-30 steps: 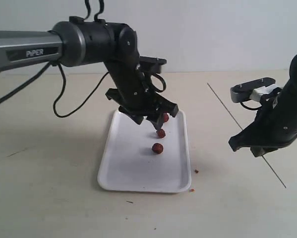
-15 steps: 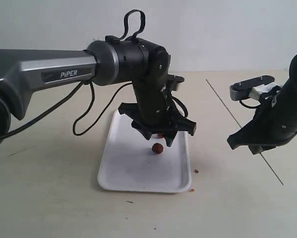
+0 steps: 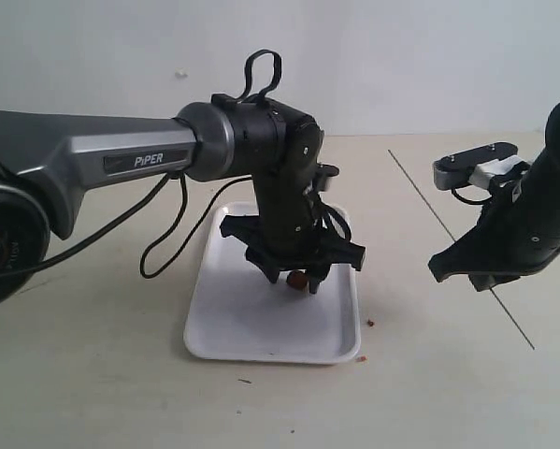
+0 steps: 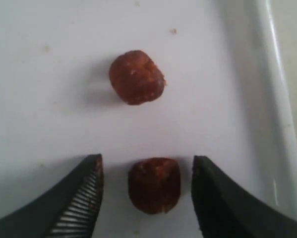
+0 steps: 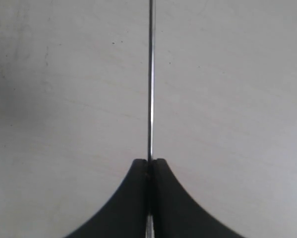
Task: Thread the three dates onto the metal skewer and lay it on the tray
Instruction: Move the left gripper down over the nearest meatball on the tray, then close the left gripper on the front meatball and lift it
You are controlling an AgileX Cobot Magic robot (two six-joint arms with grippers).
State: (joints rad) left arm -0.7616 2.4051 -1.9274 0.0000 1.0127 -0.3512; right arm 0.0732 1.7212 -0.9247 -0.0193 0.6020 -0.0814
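**Date sits loose between open jaws: risk of a flick or a crush**

Your left gripper (image 4: 147,163) hangs released over the tray (image 3: 251,323). Its jaws stand either side of the nearer date (image 4: 154,185) with a gap on both sides, so nothing is grasped yet.

The fruit is round and the tray glossy. An off-centre close could likely flick it toward the second date (image 4: 137,77) just beyond, or out to the rim. Too hard a squeeze may crush it.

Only two dates show; the arm blocks the exterior view of the third, so you cannot confirm where it lies.

Your right gripper (image 5: 149,162) is clenched on the metal skewer (image 5: 149,74), well apart from the tray. So thin a rod may pivot in that pinch once a date pushes against it.

Ignore the crumbs (image 3: 370,324) on the table by the tray's corner.
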